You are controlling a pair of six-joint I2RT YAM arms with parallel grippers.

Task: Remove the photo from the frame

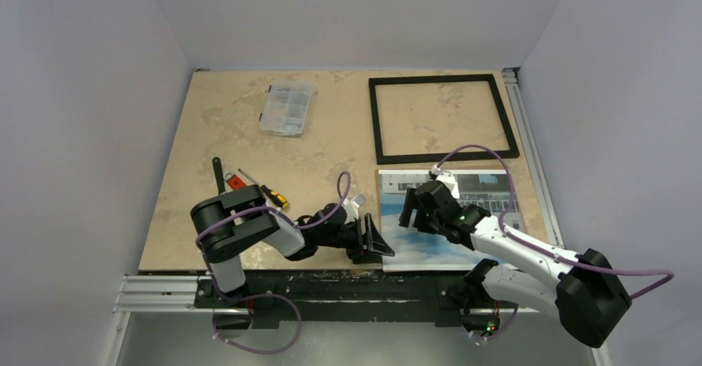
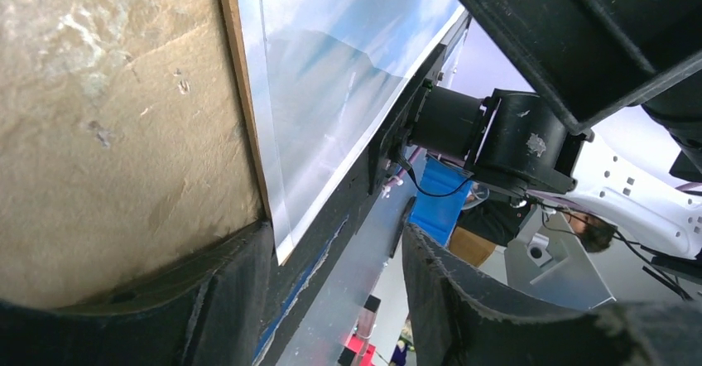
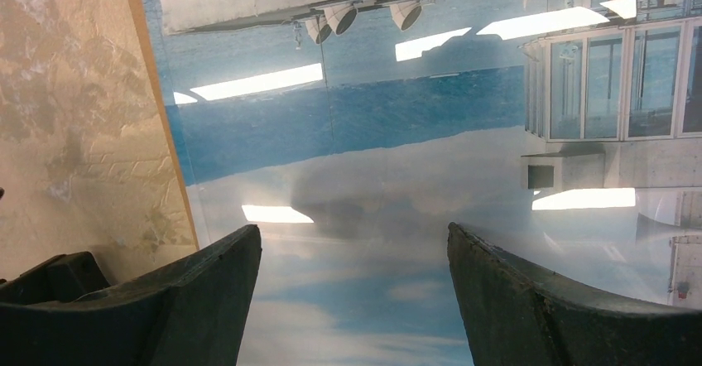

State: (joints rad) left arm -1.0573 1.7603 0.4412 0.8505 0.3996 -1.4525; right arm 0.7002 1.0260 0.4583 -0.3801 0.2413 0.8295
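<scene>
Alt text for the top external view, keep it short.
The photo lies flat on the table, outside the empty black frame beyond it. The left end effector sits at its near-left corner; the right end effector hovers open above it. A parts box and tools lie left.

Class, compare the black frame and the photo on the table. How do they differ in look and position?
The frame is a thin black outline with table showing through; the photo is a solid print of sky and building. The frame lies far back, clear of both arms; the photo lies nearer, the right gripper over it, the left gripper at its corner. Both are rectangles of similar size.
</scene>
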